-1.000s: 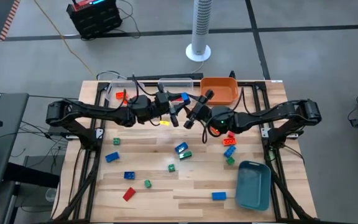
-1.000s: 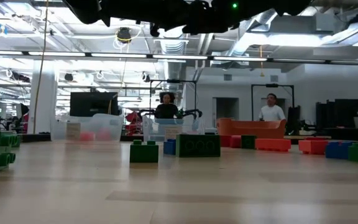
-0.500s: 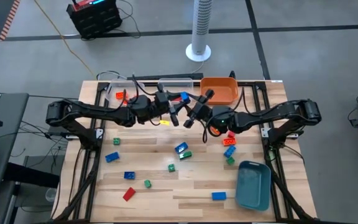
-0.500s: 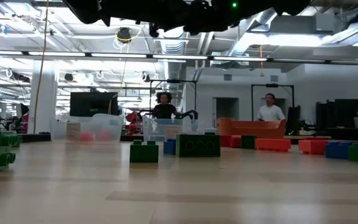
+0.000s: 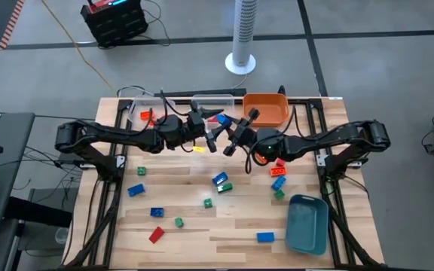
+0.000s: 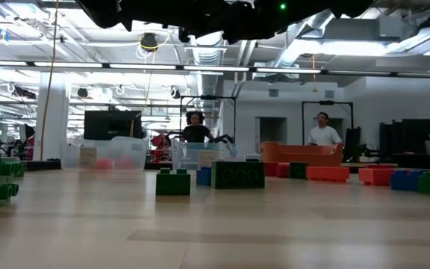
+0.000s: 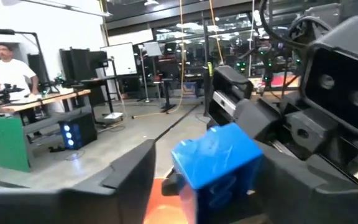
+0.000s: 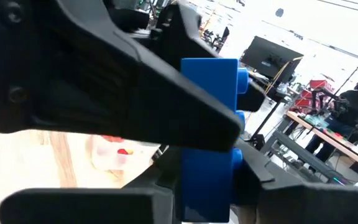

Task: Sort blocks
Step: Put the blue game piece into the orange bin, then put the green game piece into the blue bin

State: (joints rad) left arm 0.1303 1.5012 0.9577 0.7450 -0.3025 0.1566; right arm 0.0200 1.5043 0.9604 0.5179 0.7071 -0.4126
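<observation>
Blocks [image 5: 219,179] were scattered across the lower half of the desk [image 5: 202,233] in the high view: blue, green and red pieces lay left of centre and at centre, and a red, blue and green cluster [image 5: 279,175] sat right of centre, beside the right arm.

One blue block [image 7: 219,163] was held aloft near the upper centre of the high view, pinched by the right claw; in the left wrist view it was between the two dark, open fingers [image 7: 129,171]. The same block [image 8: 209,134] filled the middle of the right wrist view, gripped from the sides by the right arm's fingers.

The right claw [image 5: 237,137] was poised just beside the left one, fingers closed on the blue block.

At the upper edge of the desk, a clear bin [image 5: 143,113] with something red inside, a second clear bin [image 5: 215,101] and an orange bin [image 5: 266,108] were lined up. A blue-grey bin [image 5: 308,223] was seen at the lower right.

In the low view, green blocks [image 6: 173,182] stood mid-frame, and two people [image 6: 194,128] were visible far behind.
</observation>
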